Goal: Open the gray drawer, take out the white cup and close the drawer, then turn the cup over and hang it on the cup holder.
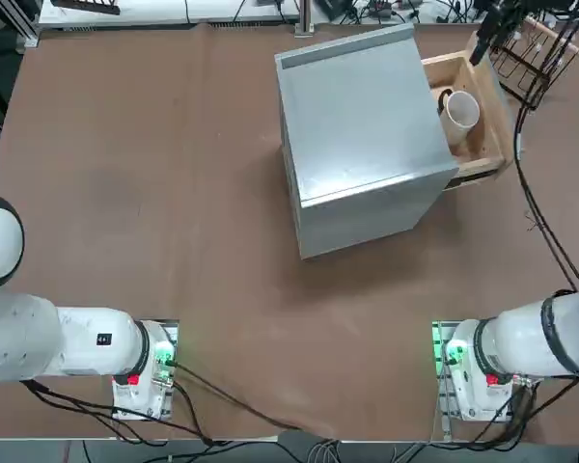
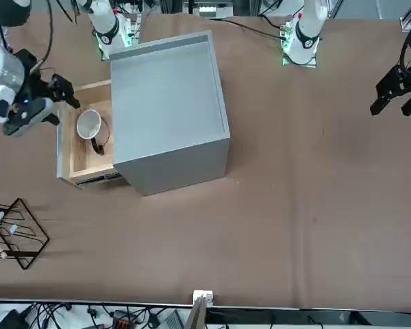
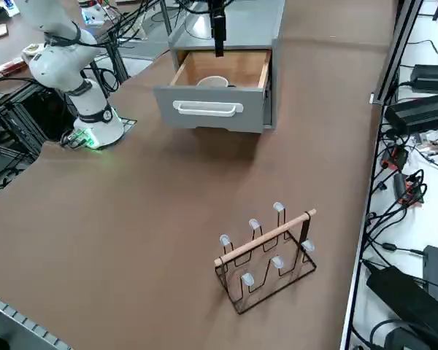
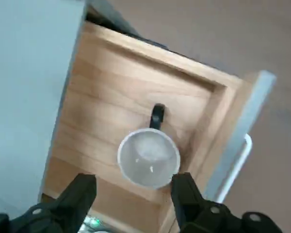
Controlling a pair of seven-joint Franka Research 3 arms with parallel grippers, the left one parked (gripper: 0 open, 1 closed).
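White ceramic mug [image 4: 149, 158], upright in the open gray drawer [image 3: 208, 109], likely light, rigid, slick and chippable, best gripped by opposite walls near the rim, clear of its black handle [image 4: 157, 116]; right tool [image 4: 134, 191] above, jaws apart, empty.

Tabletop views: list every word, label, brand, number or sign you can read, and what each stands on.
Gray cabinet and open drawer: none readable.
White cup: none readable.
Cup rack: none readable.
Right end effector, open above the drawer: none readable.
Black boxes beside the table: any print is too small to read.
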